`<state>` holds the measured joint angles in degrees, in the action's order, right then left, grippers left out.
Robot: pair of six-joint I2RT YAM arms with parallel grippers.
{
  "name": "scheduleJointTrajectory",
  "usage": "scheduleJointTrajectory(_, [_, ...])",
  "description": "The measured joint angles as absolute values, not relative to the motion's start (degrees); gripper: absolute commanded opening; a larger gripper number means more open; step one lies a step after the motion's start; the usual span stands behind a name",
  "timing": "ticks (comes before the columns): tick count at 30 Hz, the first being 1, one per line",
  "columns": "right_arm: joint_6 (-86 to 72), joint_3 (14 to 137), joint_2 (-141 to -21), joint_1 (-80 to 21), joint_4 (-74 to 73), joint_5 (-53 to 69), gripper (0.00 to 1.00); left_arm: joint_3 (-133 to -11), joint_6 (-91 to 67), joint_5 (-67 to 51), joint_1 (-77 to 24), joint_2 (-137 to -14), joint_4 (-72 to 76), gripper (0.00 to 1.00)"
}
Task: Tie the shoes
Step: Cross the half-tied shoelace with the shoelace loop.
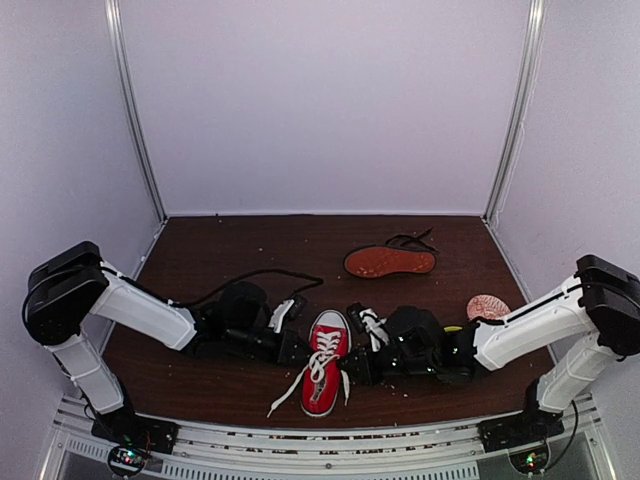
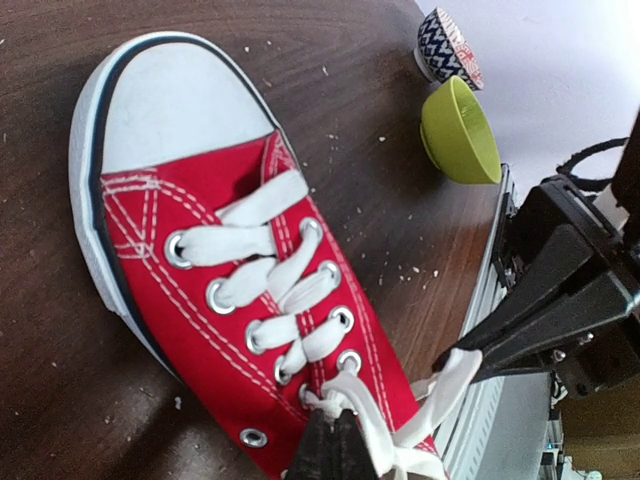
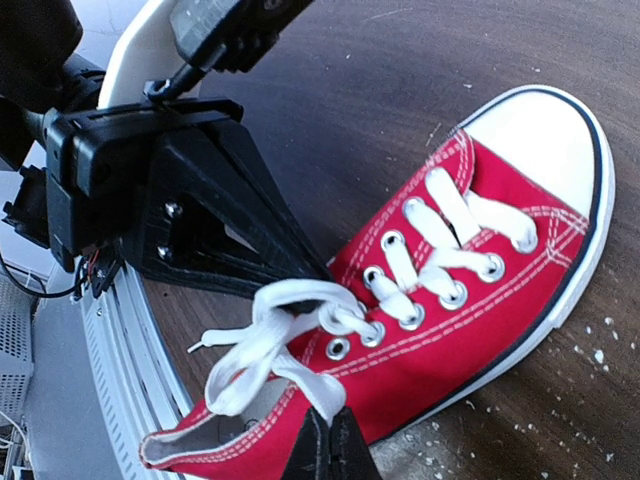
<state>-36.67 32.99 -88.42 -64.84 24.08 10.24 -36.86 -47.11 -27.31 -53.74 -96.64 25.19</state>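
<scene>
Left wrist view: left tool (image 2: 325, 445) and right tool (image 2: 458, 362) each pinch white laces (image 2: 443, 388) of the red canvas sneaker (image 2: 190, 320); best drawn apart evenly.

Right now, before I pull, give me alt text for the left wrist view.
A red sneaker lies on the table, toe cap upper left, with both grippers pinching its laces: the left gripper from below, the right gripper from the right. A green bowl and a patterned bowl sit upper right.
</scene>
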Motion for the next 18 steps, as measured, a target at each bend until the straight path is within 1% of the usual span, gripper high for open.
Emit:
scheduleJointTrajectory(4, [-35.83, 38.26, -90.04, -64.90, 20.64, 10.04, 0.00, -36.88, -46.83, -27.35, -53.74, -96.64, 25.17, 0.07])
scheduleJointTrajectory(8, [-35.24, 41.41, -92.68, -65.34, 18.61, 10.04, 0.00, -36.88, -46.81, -27.49, -53.74, -96.64, 25.17, 0.09])
scheduleJointTrajectory(18, [-34.85, 41.93, -94.19, -66.52, 15.55, 9.98, 0.00, -36.88, -46.83, -27.24, -53.74, -96.64, 25.12, 0.10])
